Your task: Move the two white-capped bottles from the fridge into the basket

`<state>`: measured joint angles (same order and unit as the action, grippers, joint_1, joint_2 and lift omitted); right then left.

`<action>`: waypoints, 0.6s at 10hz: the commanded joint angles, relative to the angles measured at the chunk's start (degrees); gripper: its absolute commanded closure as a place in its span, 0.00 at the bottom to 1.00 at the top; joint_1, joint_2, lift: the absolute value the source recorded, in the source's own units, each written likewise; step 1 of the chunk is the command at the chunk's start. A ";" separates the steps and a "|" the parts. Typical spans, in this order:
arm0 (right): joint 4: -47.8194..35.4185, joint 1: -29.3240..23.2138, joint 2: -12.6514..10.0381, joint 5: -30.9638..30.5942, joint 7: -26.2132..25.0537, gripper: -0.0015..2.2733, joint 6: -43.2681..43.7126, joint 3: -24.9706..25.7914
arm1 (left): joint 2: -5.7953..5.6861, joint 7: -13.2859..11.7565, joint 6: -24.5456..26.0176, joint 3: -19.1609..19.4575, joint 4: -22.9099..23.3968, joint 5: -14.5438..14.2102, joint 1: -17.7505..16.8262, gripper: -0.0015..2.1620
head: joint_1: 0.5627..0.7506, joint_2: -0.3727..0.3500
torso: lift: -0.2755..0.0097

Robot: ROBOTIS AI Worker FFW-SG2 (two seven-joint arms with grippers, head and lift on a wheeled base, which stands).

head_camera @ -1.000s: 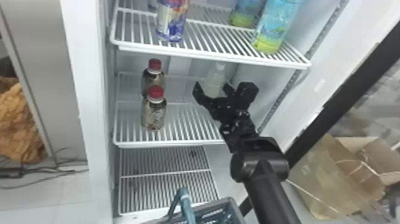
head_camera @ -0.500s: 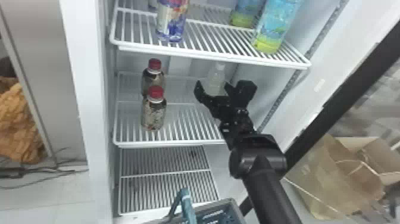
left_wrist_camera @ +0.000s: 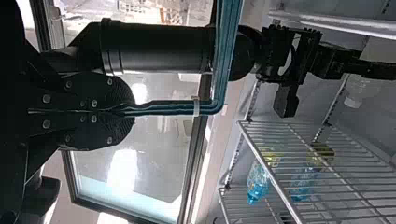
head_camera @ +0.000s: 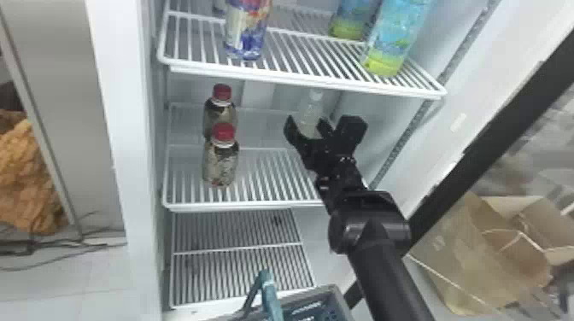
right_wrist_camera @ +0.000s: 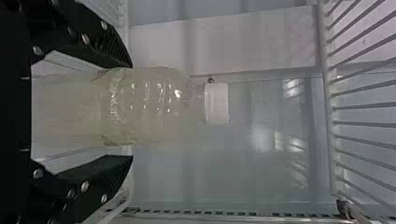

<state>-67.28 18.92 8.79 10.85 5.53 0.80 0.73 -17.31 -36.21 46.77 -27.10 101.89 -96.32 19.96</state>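
My right gripper (head_camera: pixel 309 128) is over the right part of the fridge's middle shelf, just in front of a clear, white-capped bottle (head_camera: pixel 311 106) standing upright there. In the right wrist view, the right gripper (right_wrist_camera: pixel 130 112) is open, its fingers on both sides of the pale bottle (right_wrist_camera: pixel 149 107), with a gap beside the lower finger. The bottle's white cap points toward the shelf above. The left gripper (left_wrist_camera: pixel 133 112) is shut on the teal handle (left_wrist_camera: pixel 173 107) of the basket. The basket (head_camera: pixel 337 294) hangs at the head view's bottom edge, its handle raised.
Two red-capped bottles (head_camera: pixel 221 162) stand on the left of the middle shelf. Over the right gripper, the upper shelf (head_camera: pixel 307 81) holds a blue-and-red bottle (head_camera: pixel 246 32) and blue-green bottles (head_camera: pixel 395 38). The open fridge door (head_camera: pixel 482 124) is at right, cardboard boxes (head_camera: pixel 482 256) beyond.
The right gripper has shifted very slightly beside the white-capped bottle. The basket and the other bottles look the same.
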 commanded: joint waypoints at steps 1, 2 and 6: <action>0.13 0.21 0.09 0.46 0.01 0.33 -0.23 -0.28 | 0.00 0.00 0.06 -0.09 -0.01 0.00 -0.14 0.52 | 0.70 0.03 | 0.05; 0.13 0.35 0.17 0.80 0.10 0.33 -0.23 -0.50 | 0.00 0.00 0.20 -0.21 -0.01 0.00 -0.14 0.52 | 0.70 0.03 | 0.05; -2.12 -0.08 0.35 1.26 0.62 0.33 -0.23 -0.73 | -0.09 0.00 0.06 -0.32 -0.01 -0.12 -0.14 0.52 | 0.70 0.03 | 0.05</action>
<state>-68.72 19.05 9.10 12.01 6.13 0.56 0.00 -17.40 -36.21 46.89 -27.41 101.88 -96.39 19.82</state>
